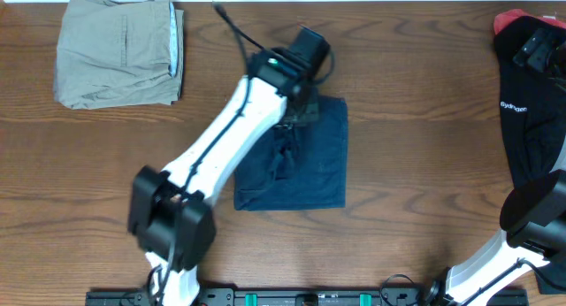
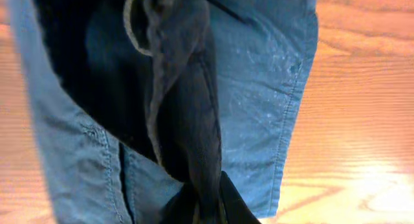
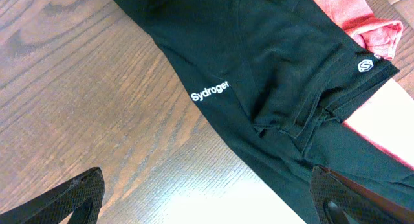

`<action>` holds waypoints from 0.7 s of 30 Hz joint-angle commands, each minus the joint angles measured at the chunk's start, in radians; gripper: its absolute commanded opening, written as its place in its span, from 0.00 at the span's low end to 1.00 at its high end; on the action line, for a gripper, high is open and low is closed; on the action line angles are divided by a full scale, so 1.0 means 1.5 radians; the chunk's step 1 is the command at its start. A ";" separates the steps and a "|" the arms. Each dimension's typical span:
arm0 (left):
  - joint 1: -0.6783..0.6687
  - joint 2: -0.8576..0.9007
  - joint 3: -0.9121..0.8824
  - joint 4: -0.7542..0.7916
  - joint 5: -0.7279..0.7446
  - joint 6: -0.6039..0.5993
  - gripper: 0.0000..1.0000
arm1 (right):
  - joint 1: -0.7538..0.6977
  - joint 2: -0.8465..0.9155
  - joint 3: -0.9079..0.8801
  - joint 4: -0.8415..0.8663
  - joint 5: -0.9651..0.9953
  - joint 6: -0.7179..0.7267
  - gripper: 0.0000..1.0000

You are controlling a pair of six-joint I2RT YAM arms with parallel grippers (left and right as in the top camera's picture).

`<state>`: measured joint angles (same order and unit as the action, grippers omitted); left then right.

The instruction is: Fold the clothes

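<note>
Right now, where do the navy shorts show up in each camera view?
Overhead: navy shorts at the table's centre, partly under the left arm.
Left wrist: navy shorts fill most of the frame; the left gripper pinches a raised fold at the bottom.
Right wrist: not in it; only a black garment and red cloth.
Shared landmark: the wooden table.

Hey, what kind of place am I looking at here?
Likely a robot lab's clothes-folding bench: robot arms at a wooden table, with navy shorts, folded khaki shorts and a black garment.
</note>
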<state>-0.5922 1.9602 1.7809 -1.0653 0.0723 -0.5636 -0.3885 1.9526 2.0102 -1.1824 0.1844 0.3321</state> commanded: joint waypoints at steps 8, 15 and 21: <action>-0.020 0.085 0.002 0.007 -0.003 -0.025 0.06 | -0.011 0.000 -0.003 0.000 0.009 -0.005 0.99; -0.023 0.092 0.002 0.007 0.007 -0.027 0.06 | -0.011 0.000 -0.003 0.000 0.009 -0.005 0.99; -0.032 0.092 0.002 0.006 0.070 -0.027 0.06 | -0.011 0.000 -0.003 0.000 0.009 -0.005 0.99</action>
<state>-0.6273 2.0892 1.7805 -1.0496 0.1184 -0.5987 -0.3885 1.9526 2.0102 -1.1820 0.1844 0.3321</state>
